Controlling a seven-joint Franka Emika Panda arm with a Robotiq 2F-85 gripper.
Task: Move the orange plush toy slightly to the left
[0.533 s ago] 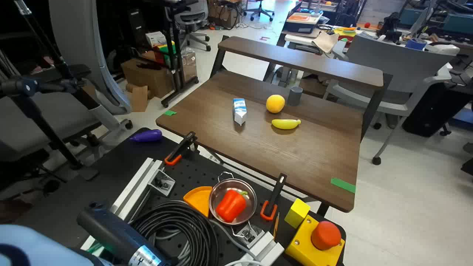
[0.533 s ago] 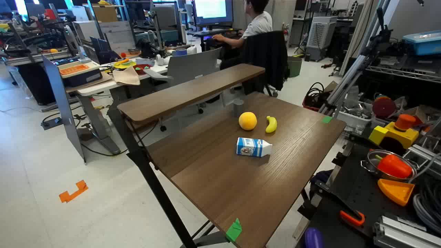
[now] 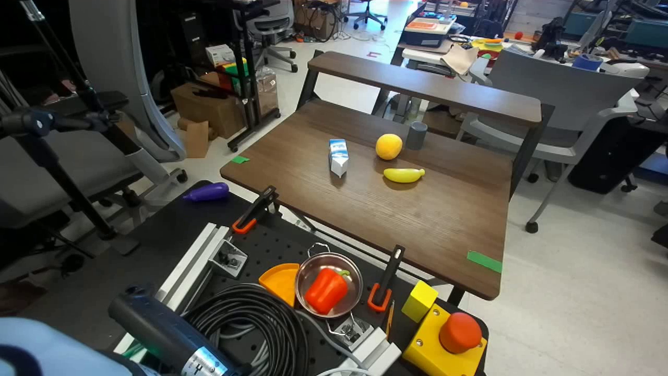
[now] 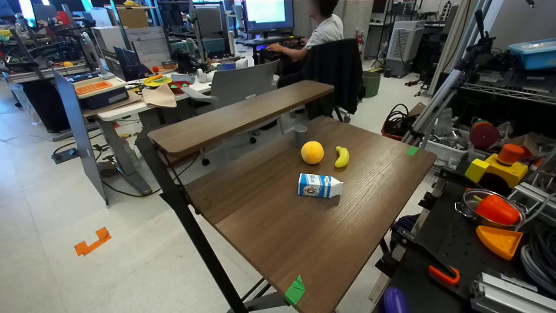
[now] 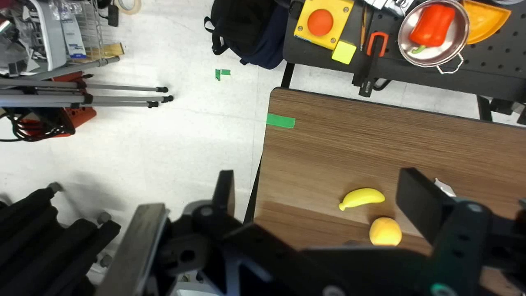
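Observation:
The orange plush toy (image 3: 389, 147) is a round orange-yellow ball resting on the brown wooden table (image 3: 417, 209), and it also shows in an exterior view (image 4: 312, 153). In the wrist view the toy (image 5: 385, 231) lies beyond the gripper, its lower edge cut off by the gripper body. My gripper (image 5: 319, 192) shows only in the wrist view. Its two black fingers stand wide apart with nothing between them, well above the table. The toy appears nearer the right-hand finger in that view.
A yellow banana (image 3: 404, 175), a grey cup (image 3: 416, 136) and a blue-white milk carton (image 4: 320, 185) lie close around the toy. A raised brown shelf (image 3: 428, 86) runs along the table's far edge. A black bench with a pan (image 3: 329, 284) adjoins the near side.

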